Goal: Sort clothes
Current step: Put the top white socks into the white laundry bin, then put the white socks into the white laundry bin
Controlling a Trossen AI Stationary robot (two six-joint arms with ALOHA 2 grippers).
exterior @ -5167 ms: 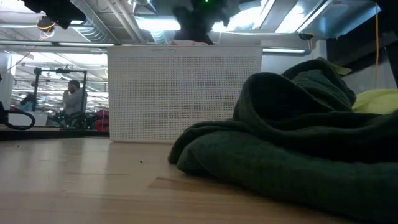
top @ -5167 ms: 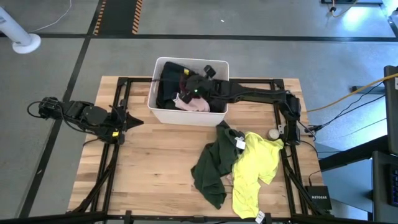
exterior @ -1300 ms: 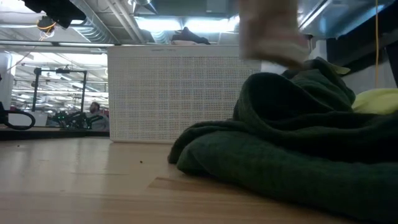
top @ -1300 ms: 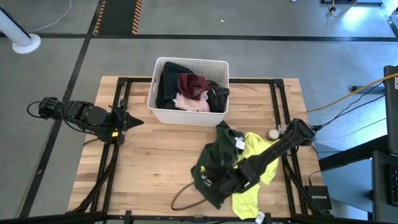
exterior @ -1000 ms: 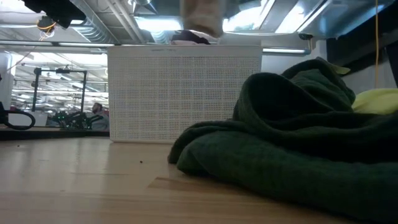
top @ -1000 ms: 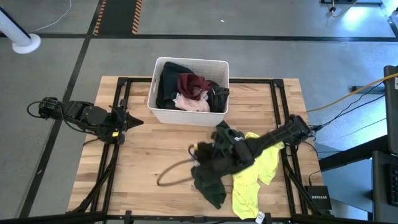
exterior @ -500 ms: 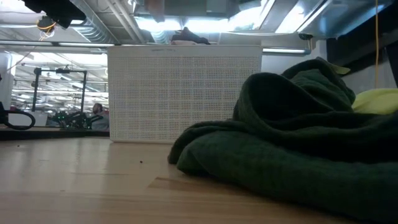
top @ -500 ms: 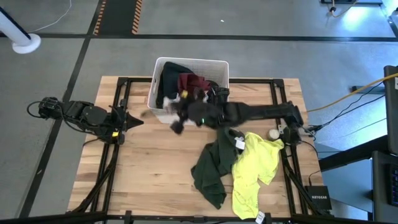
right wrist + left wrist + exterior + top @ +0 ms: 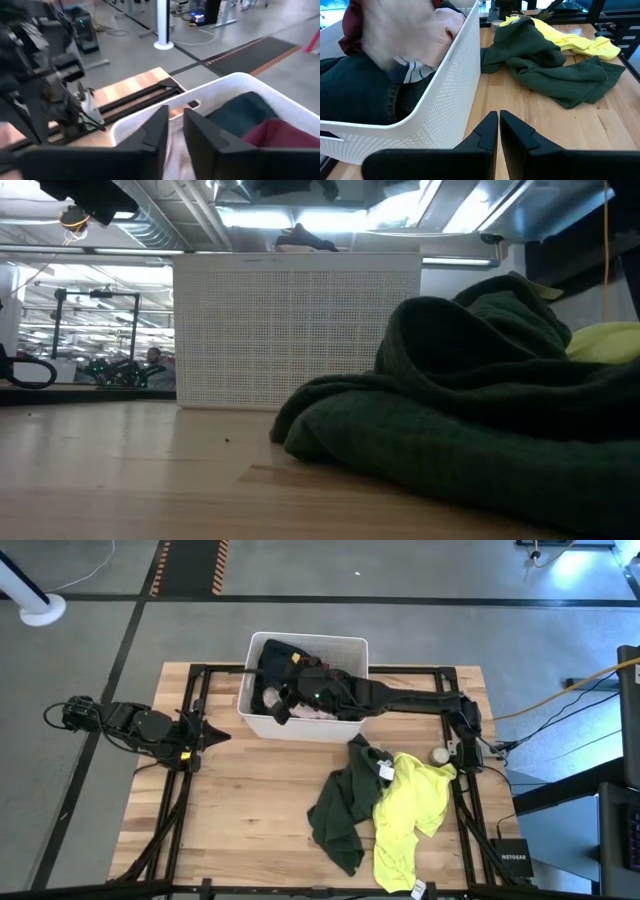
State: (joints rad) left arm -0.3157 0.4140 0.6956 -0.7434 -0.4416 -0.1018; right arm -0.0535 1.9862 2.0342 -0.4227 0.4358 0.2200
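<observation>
The white bin (image 9: 245, 690) stands at the table's far middle and holds dark (image 9: 280, 655) and maroon (image 9: 280, 135) clothes. My right gripper (image 9: 286, 698) reaches over the bin's left part, its fingers a little apart (image 9: 176, 125). A pale garment (image 9: 268, 700) shows blurred just below it, inside the bin (image 9: 395, 35). A dark green garment (image 9: 340, 810) and a neon yellow one (image 9: 410, 810) lie spread on the table's near right. My left gripper (image 9: 222, 733) waits shut near the table's left edge (image 9: 498, 125). My right gripper points slantwise down into the bin from the table's right side. The pale garment (image 9: 175, 150) shows as a blur in the narrow gap between the fingers. Whether the fingers touch it, I cannot tell.
Black frame rails (image 9: 195, 690) run along the table's edges. A small round beige thing (image 9: 439, 754) lies by the right arm's base. Bare wood (image 9: 240, 810) lies at the near left.
My right gripper has swung from above the dark green garment toward the table's far edge and up, to over the bin, tipping nearer to level. The pale garment travelled with it, trailing below and to the left, and now hangs in the bin's left part.
</observation>
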